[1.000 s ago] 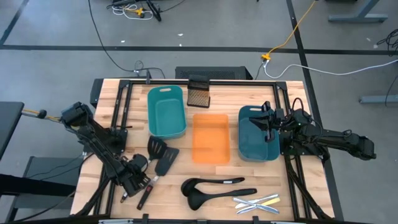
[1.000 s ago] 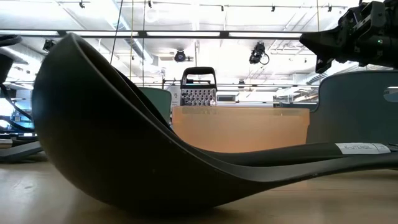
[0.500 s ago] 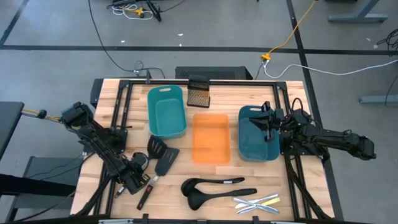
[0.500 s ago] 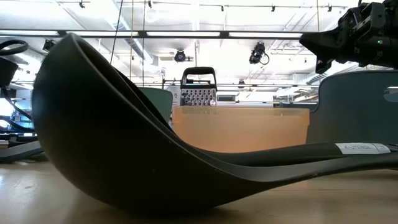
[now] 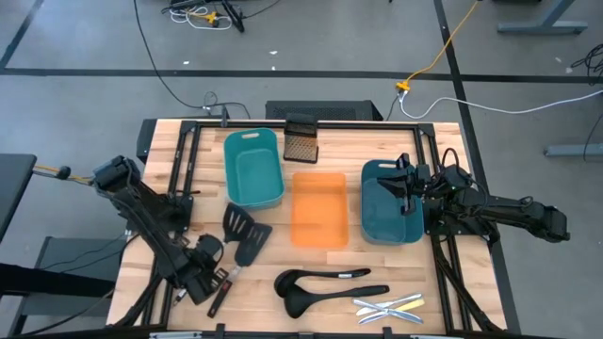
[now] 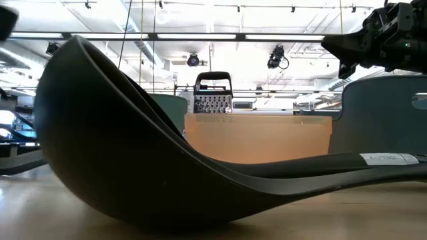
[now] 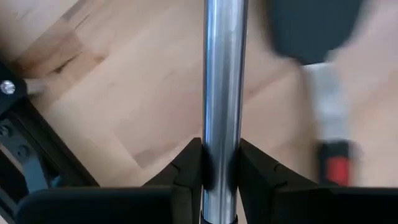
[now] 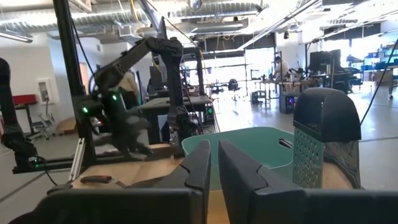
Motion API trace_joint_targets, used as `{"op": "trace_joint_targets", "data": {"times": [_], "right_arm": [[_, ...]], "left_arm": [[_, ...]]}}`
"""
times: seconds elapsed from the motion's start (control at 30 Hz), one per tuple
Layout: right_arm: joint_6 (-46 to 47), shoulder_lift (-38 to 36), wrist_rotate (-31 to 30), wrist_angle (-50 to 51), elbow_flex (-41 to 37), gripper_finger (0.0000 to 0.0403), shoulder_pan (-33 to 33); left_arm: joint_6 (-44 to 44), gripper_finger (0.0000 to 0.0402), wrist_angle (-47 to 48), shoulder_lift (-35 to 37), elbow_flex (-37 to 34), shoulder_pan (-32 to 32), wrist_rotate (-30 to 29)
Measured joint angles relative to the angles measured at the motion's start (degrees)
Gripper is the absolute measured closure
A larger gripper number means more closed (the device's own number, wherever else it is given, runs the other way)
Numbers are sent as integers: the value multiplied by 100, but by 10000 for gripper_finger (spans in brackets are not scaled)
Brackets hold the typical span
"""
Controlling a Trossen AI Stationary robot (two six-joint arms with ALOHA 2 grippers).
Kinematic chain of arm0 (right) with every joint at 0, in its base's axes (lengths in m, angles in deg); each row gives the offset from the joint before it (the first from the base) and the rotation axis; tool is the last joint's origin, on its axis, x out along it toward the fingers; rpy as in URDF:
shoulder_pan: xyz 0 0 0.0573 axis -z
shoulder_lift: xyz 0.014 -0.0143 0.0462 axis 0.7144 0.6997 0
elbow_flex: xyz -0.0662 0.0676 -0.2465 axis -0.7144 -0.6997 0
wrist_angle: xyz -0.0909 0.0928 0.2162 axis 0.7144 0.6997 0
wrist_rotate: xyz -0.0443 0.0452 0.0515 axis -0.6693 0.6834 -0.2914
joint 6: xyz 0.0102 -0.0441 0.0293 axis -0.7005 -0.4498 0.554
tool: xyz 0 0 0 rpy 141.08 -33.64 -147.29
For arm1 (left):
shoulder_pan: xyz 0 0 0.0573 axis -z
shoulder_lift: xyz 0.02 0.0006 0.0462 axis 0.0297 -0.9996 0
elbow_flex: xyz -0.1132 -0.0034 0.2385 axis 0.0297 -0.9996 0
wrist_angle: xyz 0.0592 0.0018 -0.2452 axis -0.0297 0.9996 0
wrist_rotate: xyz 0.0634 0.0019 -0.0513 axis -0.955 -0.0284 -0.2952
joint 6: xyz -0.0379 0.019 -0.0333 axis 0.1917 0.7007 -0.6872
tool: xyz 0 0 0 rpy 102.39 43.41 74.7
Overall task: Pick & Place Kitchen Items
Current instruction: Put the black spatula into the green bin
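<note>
Two black-headed spatulas (image 5: 236, 225) (image 5: 252, 241) lie side by side at the near left, with their metal handles running toward the near-left corner. My left gripper (image 5: 194, 277) points down over the left one's handle (image 7: 221, 74) and is shut on it. Two black ladles (image 5: 325, 278) (image 5: 332, 295) lie near the front edge, and one fills the low view (image 6: 167, 180). Small cutlery pieces (image 5: 388, 306) lie to their right. My right gripper (image 8: 214, 163) is shut on nothing and hangs level over the blue tray (image 5: 386, 221). My left gripper pinches the left spatula's round metal handle (image 7: 221, 140) between its two fingers (image 7: 186, 169). The fingers come from above, pointing down, and lie across the handle. The handle stands off the wood below it. Whether the head has left the table I cannot tell.
A teal tray (image 5: 252, 169), an orange tray (image 5: 318, 209) and the blue tray stand in a row across the middle. A box grater with a dark handle stands at the far edge. The second spatula's red-and-black grip (image 7: 336, 163) lies close beside the held handle. Black frame rails run along both table sides.
My left gripper has gone up, and the spatula's handle end has come up with it. The spatula's head has stayed about where it was beside the other spatula.
</note>
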Motion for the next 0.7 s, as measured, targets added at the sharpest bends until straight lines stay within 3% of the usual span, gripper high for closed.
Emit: {"op": "trace_joint_targets", "data": {"times": [0.23,0.5,0.7], "right_arm": [[0,0,0,1,0,359,0],[0,2,0,-7,0,359,0],[2,1,0,-14,0,359,0]], "left_arm": [[327,326,1090,15,1131,-51,-615],[746,326,2077,22,2012,-323,-835],[1510,326,2810,161,2599,-918,-764]]}}
